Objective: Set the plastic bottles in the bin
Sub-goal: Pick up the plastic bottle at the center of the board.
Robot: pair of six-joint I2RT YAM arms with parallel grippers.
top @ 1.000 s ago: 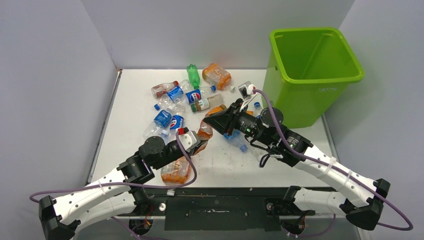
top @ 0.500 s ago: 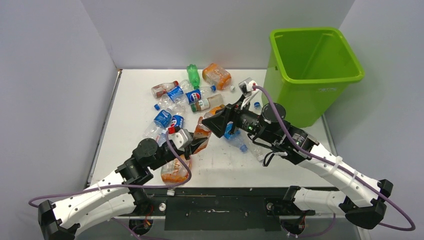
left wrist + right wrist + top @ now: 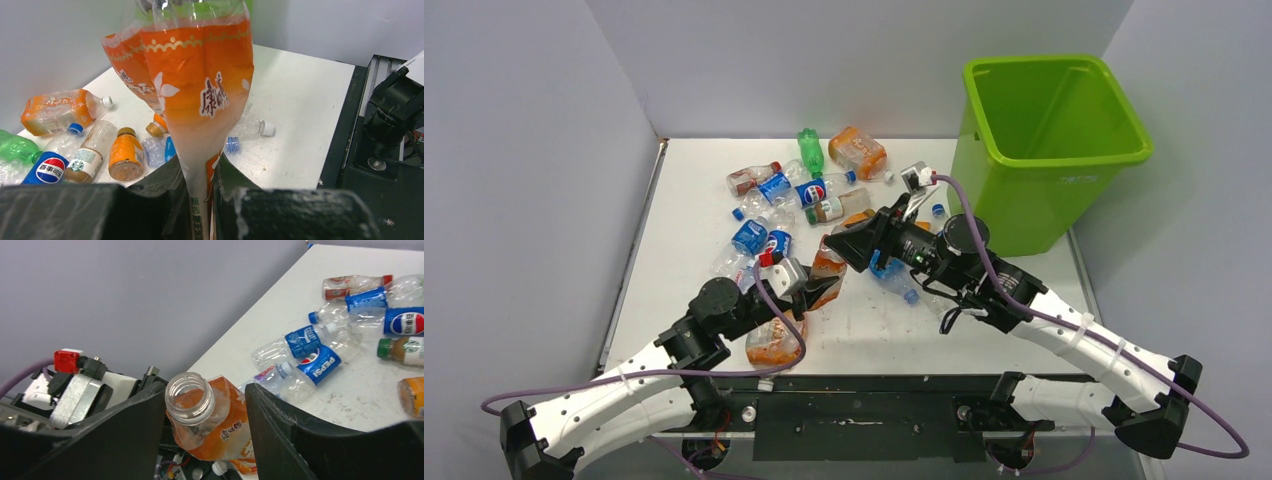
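- Since 1 s ago: left gripper (image 3: 807,291) has stayed about in place with its bottle raised. The right jaws went from pressed together to spread and now bracket the bottle's top.
- Loose bottles (image 3: 774,195) are scattered on the far-left part of the table (image 3: 684,200). 1 more orange one (image 3: 774,345) lies by the near edge.
- Left gripper is pinching the flat base end of the orange-label bottle (image 3: 200,75), which is held off the table around mid-table.
- The bottle is crushed and clear with an orange label, cap off, mouth open. Its long axis runs from the left fingers up toward the right gripper (image 3: 852,246).
- Right gripper is spread, with 1 finger on each side of the neck — no contact visible. It looks like a handover, needing only a squeeze.
- Bin (image 3: 1024,205) is far right, well apart from the held bottle — the right side is nearer.
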